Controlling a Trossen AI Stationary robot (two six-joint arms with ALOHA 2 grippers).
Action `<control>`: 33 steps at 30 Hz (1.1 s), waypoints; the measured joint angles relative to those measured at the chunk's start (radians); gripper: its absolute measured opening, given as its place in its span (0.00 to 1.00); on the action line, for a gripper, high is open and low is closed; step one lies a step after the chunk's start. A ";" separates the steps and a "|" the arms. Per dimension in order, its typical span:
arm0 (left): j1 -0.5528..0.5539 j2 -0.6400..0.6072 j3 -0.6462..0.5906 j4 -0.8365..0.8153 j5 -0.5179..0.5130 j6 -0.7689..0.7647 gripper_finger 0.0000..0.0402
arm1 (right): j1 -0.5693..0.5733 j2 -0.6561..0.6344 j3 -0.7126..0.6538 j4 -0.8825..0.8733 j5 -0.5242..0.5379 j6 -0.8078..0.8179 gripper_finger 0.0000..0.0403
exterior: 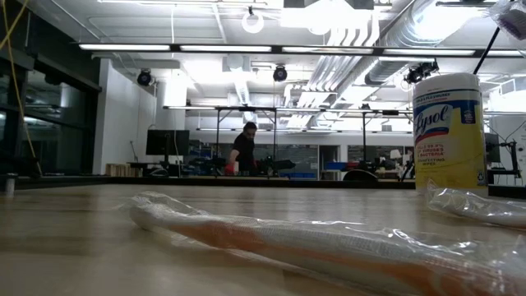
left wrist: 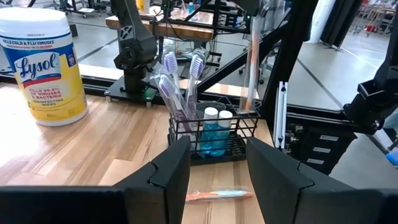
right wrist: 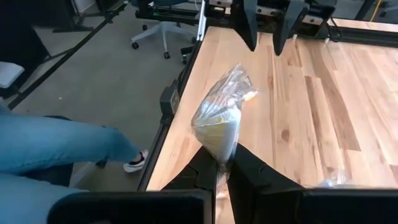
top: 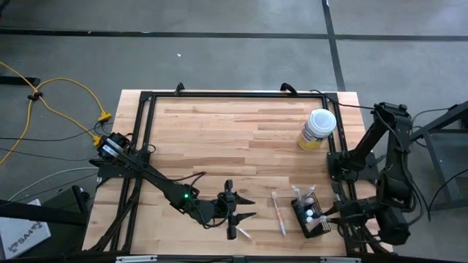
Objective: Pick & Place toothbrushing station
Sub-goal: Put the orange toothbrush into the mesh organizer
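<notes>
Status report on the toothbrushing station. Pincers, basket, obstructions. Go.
Left pincer open, empty, facing the basket. Right pincer shut on a wrapped item near the table edge. Wrapped toothbrush lies between left pincer and basket.

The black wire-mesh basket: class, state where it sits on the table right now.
In the high view the black wire-mesh basket stands near the table's front right corner, beside the right gripper, with a wrapped toothbrush lying just to its left.
</notes>
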 joint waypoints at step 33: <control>0.000 0.000 0.000 0.005 0.000 -0.003 0.38 | 0.135 0.148 -0.001 -0.195 0.077 0.434 0.03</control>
